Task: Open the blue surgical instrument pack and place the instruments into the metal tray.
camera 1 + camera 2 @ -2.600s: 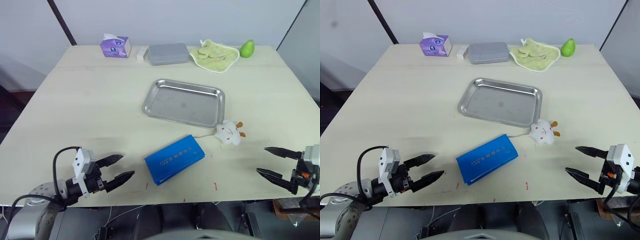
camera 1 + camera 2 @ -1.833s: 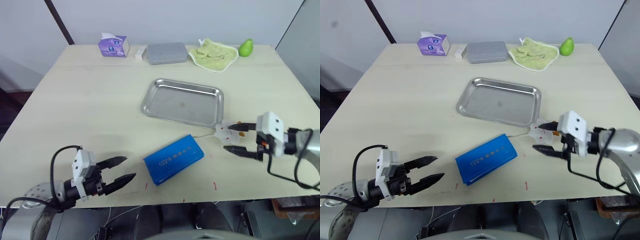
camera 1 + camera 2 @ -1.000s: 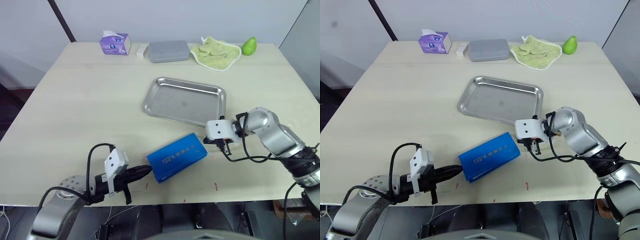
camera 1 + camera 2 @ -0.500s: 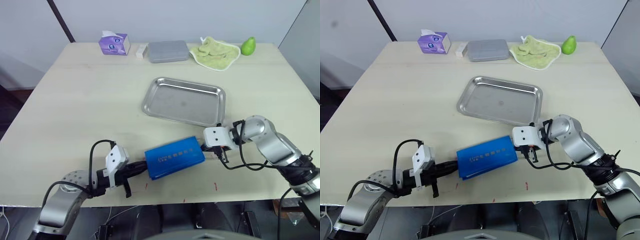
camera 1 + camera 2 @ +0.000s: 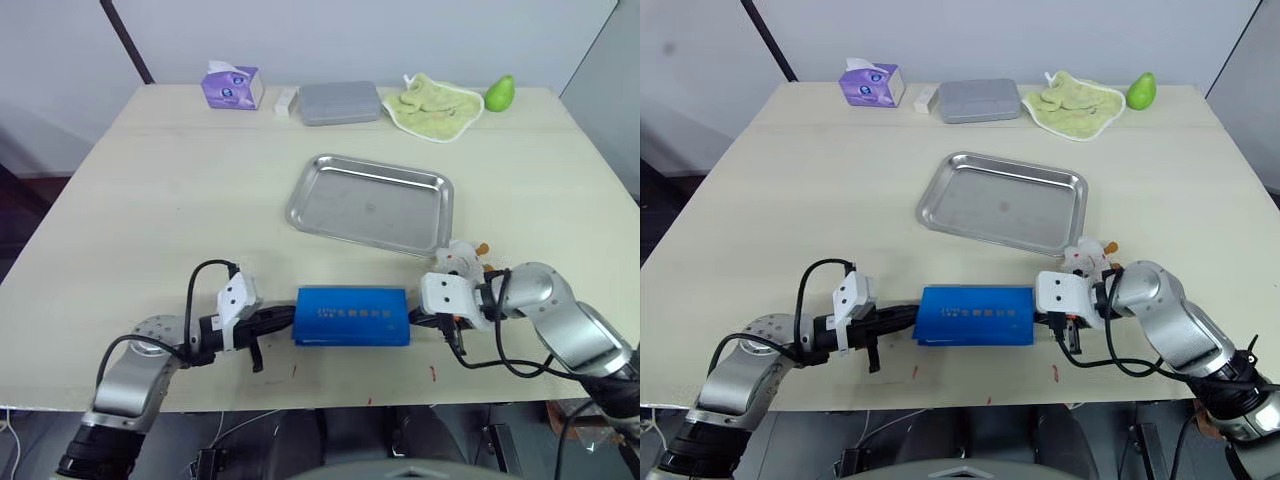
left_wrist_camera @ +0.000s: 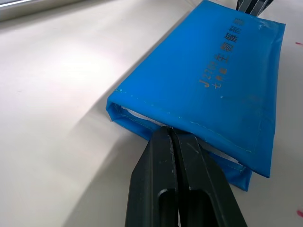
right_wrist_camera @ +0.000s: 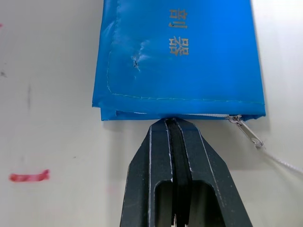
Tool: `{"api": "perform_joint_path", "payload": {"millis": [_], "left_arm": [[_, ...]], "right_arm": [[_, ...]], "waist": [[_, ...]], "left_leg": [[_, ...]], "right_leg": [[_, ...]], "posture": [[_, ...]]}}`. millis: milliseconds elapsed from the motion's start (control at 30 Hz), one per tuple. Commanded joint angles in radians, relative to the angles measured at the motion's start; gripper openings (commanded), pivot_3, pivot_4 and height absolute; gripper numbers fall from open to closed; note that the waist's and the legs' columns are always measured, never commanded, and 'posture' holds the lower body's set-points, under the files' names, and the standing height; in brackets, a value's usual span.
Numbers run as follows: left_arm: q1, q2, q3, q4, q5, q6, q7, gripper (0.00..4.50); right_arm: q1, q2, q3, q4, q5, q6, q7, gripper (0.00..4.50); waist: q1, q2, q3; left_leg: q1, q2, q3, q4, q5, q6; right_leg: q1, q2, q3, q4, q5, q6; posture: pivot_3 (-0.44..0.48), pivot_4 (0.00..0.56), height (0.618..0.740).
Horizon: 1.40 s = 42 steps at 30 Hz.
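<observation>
I have both grippers pressed against the short ends of the blue surgical instrument pack (image 5: 352,316), which lies closed and flat near the front edge of the table (image 5: 170,200), just in front of the metal tray (image 5: 371,203) and apart from it. My left gripper (image 6: 169,134) has its fingers clenched together, tips touching the pack's left end where the pale lining peeks out under the stitched hem; my right gripper (image 7: 172,124) is likewise closed, tips butted against the opposite end beside the zipper pull (image 7: 245,131) with its thin white cord. Neither is holding anything. To open it well, I judge I should pin one end down and catch that small metal pull, then draw it along the seam slowly, since the fabric looks soft and slick and the pack could slide on the smooth pale tabletop. The cloth is bright blue with gold lettering and a small puckered snag near one corner. The tray is shiny, shallow, round-cornered and empty. A small white plush toy (image 5: 462,259) sits close to my right wrist.
</observation>
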Motion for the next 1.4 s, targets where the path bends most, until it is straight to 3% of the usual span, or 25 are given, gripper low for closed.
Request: {"api": "perform_joint_path", "payload": {"millis": [33,600,1167,1400], "left_arm": [[-0.013,-0.016,-0.043,-0.021,-0.011,-0.011,-0.034,0.09],[0.021,-0.014,-0.090,-0.157,-0.027,0.087,-0.036,0.09],[0.079,-0.062,-0.103,-0.046,0.055,-0.075,-0.026,0.09],[0.097,-0.031,0.022,-0.021,-0.045,-0.102,-0.071,0.09]], "right_arm": [[0.025,-0.012,-0.028,-0.077,0.038,0.014,-0.017,0.00],[0.167,-0.100,-0.092,-0.160,0.096,0.039,-0.075,0.00],[0.147,-0.111,-0.094,-0.052,0.070,-0.043,-0.109,0.00],[0.169,-0.120,-0.204,-0.043,0.147,-0.035,-0.116,0.00]], "waist": [[0.000,0.000,0.000],[0.000,0.000,0.000],[0.004,-0.001,-0.002],[0.002,-0.001,-0.002]], "left_leg": [[0.000,0.000,0.000,0.000,0.000,0.000],[0.000,0.000,-0.002,0.001,0.000,0.001],[0.002,-0.001,-0.005,0.003,-0.001,0.001],[0.001,-0.001,-0.005,0.004,-0.001,0.001]], "right_leg": [[0.000,0.000,0.000,0.000,0.000,0.000],[0.002,0.000,-0.001,0.000,0.000,0.000],[0.006,0.000,-0.002,0.000,0.000,0.000],[0.006,0.000,-0.003,0.000,0.000,0.000]], "posture": [[0.000,0.150,0.740],[0.000,0.150,0.740],[0.000,0.150,0.740],[0.000,0.150,0.740]]}}
